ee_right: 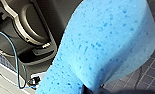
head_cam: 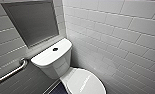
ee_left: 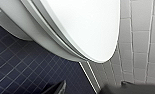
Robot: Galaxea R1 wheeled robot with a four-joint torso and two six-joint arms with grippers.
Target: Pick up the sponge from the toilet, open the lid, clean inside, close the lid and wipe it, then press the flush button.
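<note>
Sponge (ee_right: 100, 45), long axis straight out from right tool (ee_right: 93, 89)

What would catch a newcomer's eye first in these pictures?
The bright blue porous sponge, very near the right wrist camera, above dark floor tiles. Next the glossy white ceramic toilet in the corner of white tiled walls, its smooth white oval lid shut, with a small dark round flush button on the tank top.

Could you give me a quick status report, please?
Right gripper shut on sponge. Left gripper low by lid. Lid closed. Nothing blocking flush button.
</note>
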